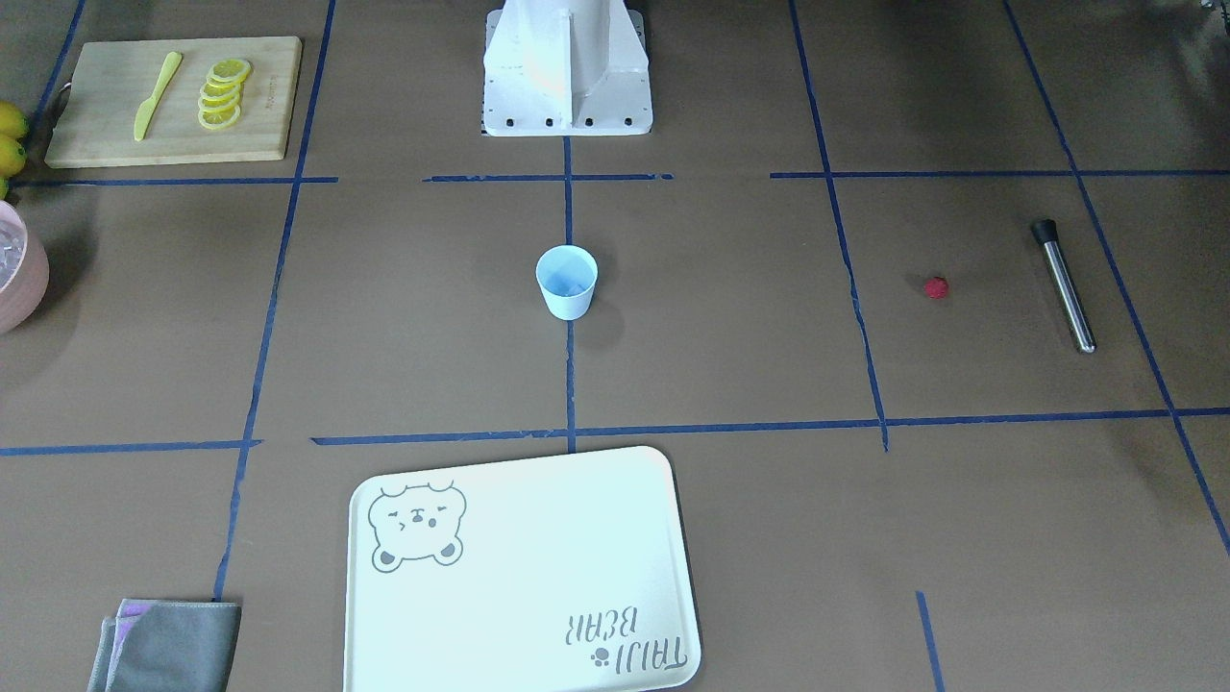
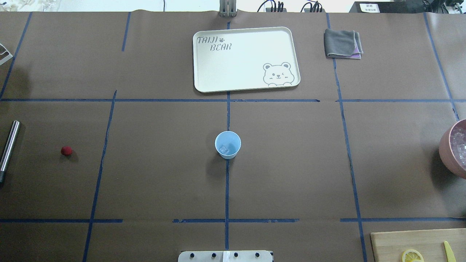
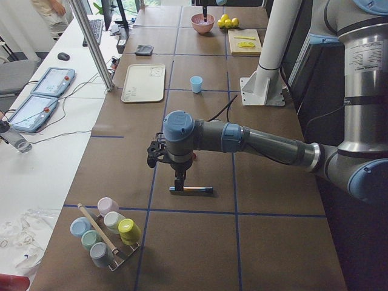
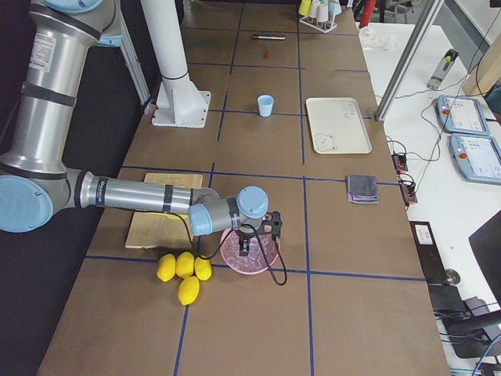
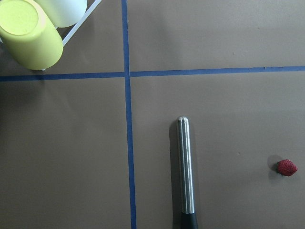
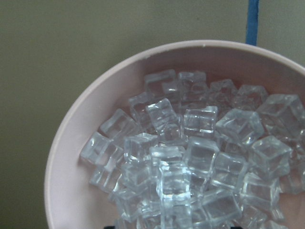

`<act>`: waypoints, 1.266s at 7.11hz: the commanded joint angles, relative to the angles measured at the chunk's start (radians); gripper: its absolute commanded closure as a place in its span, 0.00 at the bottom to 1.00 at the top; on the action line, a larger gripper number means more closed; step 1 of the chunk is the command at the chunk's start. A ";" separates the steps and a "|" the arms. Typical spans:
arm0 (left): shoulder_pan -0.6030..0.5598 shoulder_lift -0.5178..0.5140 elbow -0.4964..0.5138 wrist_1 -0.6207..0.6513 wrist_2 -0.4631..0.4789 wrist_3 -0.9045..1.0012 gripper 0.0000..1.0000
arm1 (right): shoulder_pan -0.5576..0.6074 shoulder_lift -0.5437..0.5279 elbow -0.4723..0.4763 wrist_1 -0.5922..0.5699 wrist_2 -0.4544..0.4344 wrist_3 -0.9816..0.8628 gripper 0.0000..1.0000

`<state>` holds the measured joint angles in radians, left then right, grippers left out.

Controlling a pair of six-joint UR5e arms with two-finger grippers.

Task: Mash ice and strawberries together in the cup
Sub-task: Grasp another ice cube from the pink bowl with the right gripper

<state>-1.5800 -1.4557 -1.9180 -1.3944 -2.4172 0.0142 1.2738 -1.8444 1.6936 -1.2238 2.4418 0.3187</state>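
The pale blue cup (image 2: 228,145) stands at the table's centre with one clear ice cube (image 2: 223,148) inside. More ice (image 6: 190,167) fills the pink bowl (image 2: 447,147) at the robot's right end. My right gripper (image 4: 246,249) hangs over that bowl; it is open. The small red strawberry (image 2: 66,150) lies far to the left, beside a steel muddler (image 2: 9,145). In the exterior left view, my left gripper (image 3: 180,180) hovers well above the muddler (image 3: 191,190); I cannot tell its state. Neither wrist view shows fingers clearly.
A cream bear tray (image 2: 246,58) and a folded grey cloth (image 2: 342,43) lie on the far side. A cutting board (image 1: 173,101) carries lemon slices and a yellow knife. Whole lemons (image 4: 184,270) sit near the bowl. A rack of coloured cups (image 3: 106,233) stands beyond the muddler.
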 commanded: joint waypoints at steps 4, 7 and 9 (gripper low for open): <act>0.000 0.000 0.002 0.000 0.000 0.000 0.00 | -0.005 0.010 -0.009 0.001 -0.004 -0.003 0.76; 0.000 -0.002 0.010 0.000 0.000 0.001 0.00 | -0.005 0.011 -0.029 0.004 -0.001 -0.012 1.00; 0.000 -0.003 0.013 0.000 0.001 0.003 0.00 | 0.004 0.001 0.096 -0.012 0.013 0.005 1.00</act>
<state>-1.5800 -1.4581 -1.9061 -1.3944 -2.4165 0.0162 1.2727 -1.8355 1.7108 -1.2253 2.4484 0.3134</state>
